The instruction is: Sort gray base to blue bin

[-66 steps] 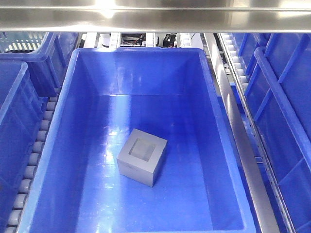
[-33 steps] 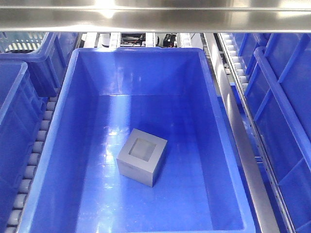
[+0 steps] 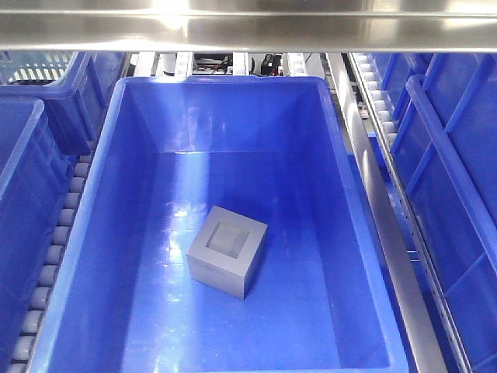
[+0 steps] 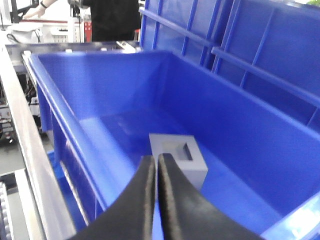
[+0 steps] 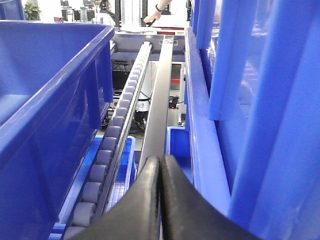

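**Gray base rests in the blue bin; both arms stay clear**

The gray base has not moved since the earlier frames; it lies at the same spot and the same angle on the floor of the blue bin [image 3: 78, 233], a little to the left of the middle, with its square recess turned upward.

No arm appears in the front view; the cube stands free, apart from all four walls. In the left wrist view the left gripper [image 4: 156, 167] hangs above the near rim of the bin, with its two black fingers [image 4: 144, 192] pressed together and nothing between them; the gray base [image 4: 178, 156] shows just beyond the tips, down on the floor of the bin. In the right wrist view the right gripper [image 5: 161, 167] also has its fingers together and empty; it points along the roller track [image 5: 107, 150] beside the bin, away from the cube.

I judge that the placing step is already done and the task is at its end; the next move calls only for the arms to keep away from the bin, without touching the cube.
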{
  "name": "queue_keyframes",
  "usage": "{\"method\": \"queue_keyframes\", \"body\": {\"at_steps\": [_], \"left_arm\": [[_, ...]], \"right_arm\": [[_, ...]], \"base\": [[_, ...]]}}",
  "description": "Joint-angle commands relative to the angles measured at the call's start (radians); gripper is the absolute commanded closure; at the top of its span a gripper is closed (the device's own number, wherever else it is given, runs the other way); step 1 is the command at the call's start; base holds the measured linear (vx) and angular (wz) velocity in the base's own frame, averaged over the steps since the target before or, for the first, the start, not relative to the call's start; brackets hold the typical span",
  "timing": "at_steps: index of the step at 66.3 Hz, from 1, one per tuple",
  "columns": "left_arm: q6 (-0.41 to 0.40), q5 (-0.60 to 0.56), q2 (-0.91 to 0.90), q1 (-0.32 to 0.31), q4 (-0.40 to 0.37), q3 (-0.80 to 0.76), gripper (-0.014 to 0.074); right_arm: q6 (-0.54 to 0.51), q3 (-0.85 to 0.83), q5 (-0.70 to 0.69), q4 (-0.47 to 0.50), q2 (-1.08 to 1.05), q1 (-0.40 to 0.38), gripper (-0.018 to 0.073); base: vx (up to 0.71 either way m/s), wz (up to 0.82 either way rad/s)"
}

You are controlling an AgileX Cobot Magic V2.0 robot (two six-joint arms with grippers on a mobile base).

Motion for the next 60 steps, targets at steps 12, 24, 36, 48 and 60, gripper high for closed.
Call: {"method": "queue_keyframes", "body": {"at_steps": [12, 24, 36, 48, 60], "left_arm": [[0.01, -0.113, 0.012, 0.254, -0.003, 0.049, 0.0602], [0.011, -0.291, 0.012, 0.468, -0.003, 0.17, 0.0602], [0.014, -0.449, 0.012, 0.643, -0.123, 0.303, 0.0602], [0.076, -0.451, 0.012, 0.685, -0.178, 0.348, 0.0602], [0.272, -0.427, 0.003, 0.685, -0.24, 0.348, 0.0602]], "right_arm": [[-0.005, 0.014, -0.078, -0.011, -0.011, -0.005, 0.0568], [-0.005, 0.014, -0.078, -0.011, -0.011, -0.005, 0.0568], [-0.005, 0.014, -0.078, -0.011, -0.011, -0.005, 0.0568], [-0.005, 0.014, -0.078, -0.011, -0.011, -0.005, 0.0568], [-0.005, 0.014, -0.078, -0.011, -0.011, -0.005, 0.0568]], "base": [[0.0, 0.0], [0.0, 0.0], [0.0, 0.0], [0.0, 0.0], [0.0, 0.0]]}}
